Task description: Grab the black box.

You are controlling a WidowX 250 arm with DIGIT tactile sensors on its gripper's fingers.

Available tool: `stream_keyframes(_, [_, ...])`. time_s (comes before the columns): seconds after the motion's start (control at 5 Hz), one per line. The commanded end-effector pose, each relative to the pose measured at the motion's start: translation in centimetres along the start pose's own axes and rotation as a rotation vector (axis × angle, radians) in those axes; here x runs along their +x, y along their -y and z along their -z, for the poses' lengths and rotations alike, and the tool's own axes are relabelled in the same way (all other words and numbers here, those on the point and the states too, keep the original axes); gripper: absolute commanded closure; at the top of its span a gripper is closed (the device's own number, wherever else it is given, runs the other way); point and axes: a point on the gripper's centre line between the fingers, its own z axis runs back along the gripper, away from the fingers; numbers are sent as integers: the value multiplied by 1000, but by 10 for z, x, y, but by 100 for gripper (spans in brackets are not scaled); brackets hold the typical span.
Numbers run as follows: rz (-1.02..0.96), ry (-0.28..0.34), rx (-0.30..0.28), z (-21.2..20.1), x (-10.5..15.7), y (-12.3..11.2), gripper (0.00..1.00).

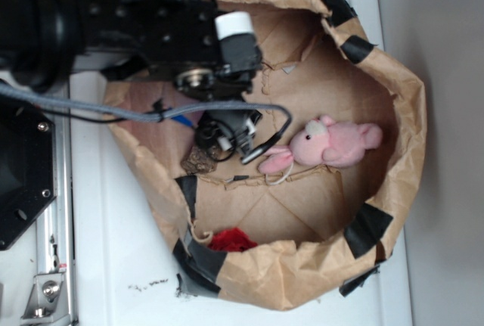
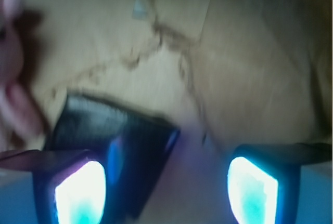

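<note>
- Inside the brown paper enclosure [image 1: 393, 107], on its creased paper floor, the gripper [image 2: 166, 193] hangs low with its jaws apart; the wrist view shows two glowing fingertips [image 2: 80, 193] with a clear gap between them, clamped on nothing.
- The black box [image 2: 117, 135] lies flat on the paper floor, directly ahead of the left-hand fingertip in the wrist view. Its near edge is overlapped by that fingertip in the picture; whether they touch cannot be told, as the view is blurred.
- In the exterior view the box itself cannot be made out with certainty beneath the arm [image 1: 151, 23] and its wrist hardware.
- A pink plush toy [image 1: 325, 144] lies on the floor just beside the gripper, on the side toward the enclosure's far wall. Its pink edge shows at the left margin of the wrist view, close to the box.
- A rough brown mottled block [image 1: 198, 161] sits just beside the gripper on the opposite side from the toy.
- A red object [image 1: 231, 240] rests near the enclosure wall, well apart from the gripper.
- Black tape patches [image 1: 367, 228] hold the paper wall at several points around the rim.
- A grey cable [image 1: 91, 110] runs from the arm across the enclosure's edge, and a thinner dark cable loops toward the toy.
- The floor between the fingertips shows part of the black box and torn, creased paper.
</note>
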Motion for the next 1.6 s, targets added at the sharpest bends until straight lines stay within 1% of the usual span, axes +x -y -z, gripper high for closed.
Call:
stream_keyframes(0.0, [69, -13, -49, -10, -12, 15, 0])
stream_keyframes(0.2, [109, 4, -75, -11, -23, 23, 0])
stream_keyframes(0.4, [112, 17, -91, -11, -22, 27, 0])
stream_keyframes(0.6, [92, 38, -96, -9, -11, 34, 0])
stream_keyframes(0.8, [76, 42, -94, -8, -4, 37, 0])
stream_keyframes(1.0, [44, 65, -102, -13, 10, 40, 0])
stream_keyframes(1.2, [1, 80, -98, -19, 27, 31, 0])
stream_keyframes(1.4, [-11, 64, -118, -36, 32, 20, 0])
